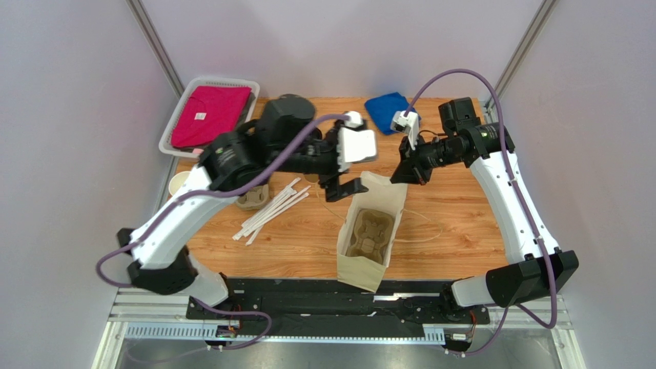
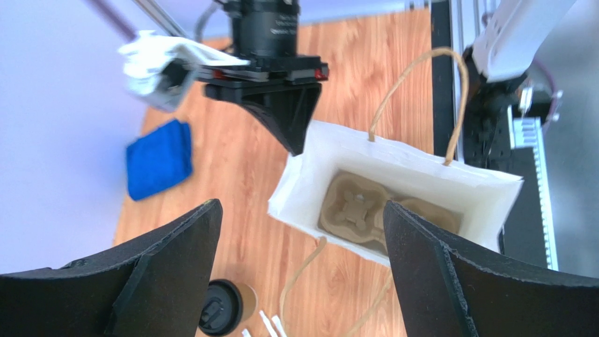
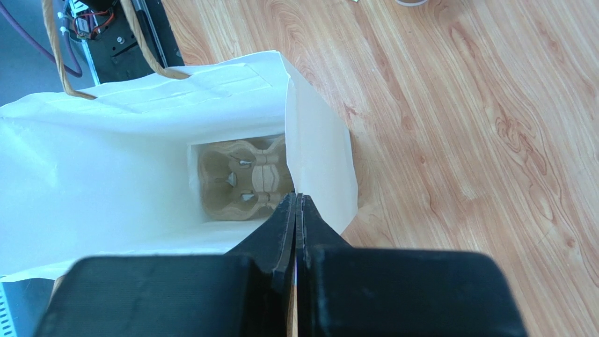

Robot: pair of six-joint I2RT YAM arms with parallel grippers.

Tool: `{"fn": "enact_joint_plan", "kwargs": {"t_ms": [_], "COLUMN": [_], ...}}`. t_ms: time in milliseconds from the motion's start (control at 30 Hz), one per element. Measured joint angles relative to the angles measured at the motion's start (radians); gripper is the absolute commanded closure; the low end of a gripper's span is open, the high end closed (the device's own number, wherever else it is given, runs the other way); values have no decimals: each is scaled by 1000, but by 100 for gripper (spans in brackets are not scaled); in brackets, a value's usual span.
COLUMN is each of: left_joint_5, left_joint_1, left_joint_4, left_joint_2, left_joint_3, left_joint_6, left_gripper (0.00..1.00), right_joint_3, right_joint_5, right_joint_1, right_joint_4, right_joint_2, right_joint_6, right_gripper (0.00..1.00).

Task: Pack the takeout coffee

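Observation:
The takeout coffee (image 2: 223,307), a tan cup with a black lid, stands on the table at the bottom of the left wrist view, next to some white straw ends. My left arm hides it in the top view. A white paper bag (image 1: 371,242) stands open mid-table with a pulp cup carrier (image 1: 369,233) at its bottom. My left gripper (image 1: 343,187) is open and empty, above the table just left of the bag's far end. My right gripper (image 1: 399,175) is shut on the bag's far rim (image 3: 320,147), holding it open.
White straws (image 1: 273,209) lie left of the bag. A tan pulp piece (image 1: 252,200) sits partly under my left arm. A paper cup (image 1: 179,183) stands at the left edge. A basket (image 1: 183,100) with red cloth is far left. A blue cloth (image 1: 386,109) lies at the back.

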State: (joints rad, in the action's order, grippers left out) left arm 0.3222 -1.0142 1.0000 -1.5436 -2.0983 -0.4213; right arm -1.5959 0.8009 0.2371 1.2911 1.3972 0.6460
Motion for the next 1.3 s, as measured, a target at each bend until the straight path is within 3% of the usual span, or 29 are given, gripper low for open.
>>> {"fn": "enact_joint_plan", "kwargs": {"t_ms": [233,433,700,933,1100,1300], "left_joint_5": [33,75,85,69,-9,-129], "left_joint_1": [156,343,421,487,536,544], "left_joint_4": [-211,-279,-297,-284,-197,-93], "left_joint_2": [274,299,298,245,-30,-304], "left_joint_3": [258,457,645,611,365,214], "left_joint_6": [166,287,403,417,415,415], "left_gripper": [4,4,4,4,2,2], "right_joint_3": [0,22,74,111,111,111], "right_joint_5": [2,-1,-23,-35,-62,-106], "right_joint_1": [2,14,69,90,90,90], "right_joint_4": [1,0,-14,-35,-52,-72], "right_joint_2": [-74,-183,-262,-272,-228,-211], "right_joint_6": [4,23,35,34,2,-34], "right_gripper": [100,100,100,100,100,88]}}
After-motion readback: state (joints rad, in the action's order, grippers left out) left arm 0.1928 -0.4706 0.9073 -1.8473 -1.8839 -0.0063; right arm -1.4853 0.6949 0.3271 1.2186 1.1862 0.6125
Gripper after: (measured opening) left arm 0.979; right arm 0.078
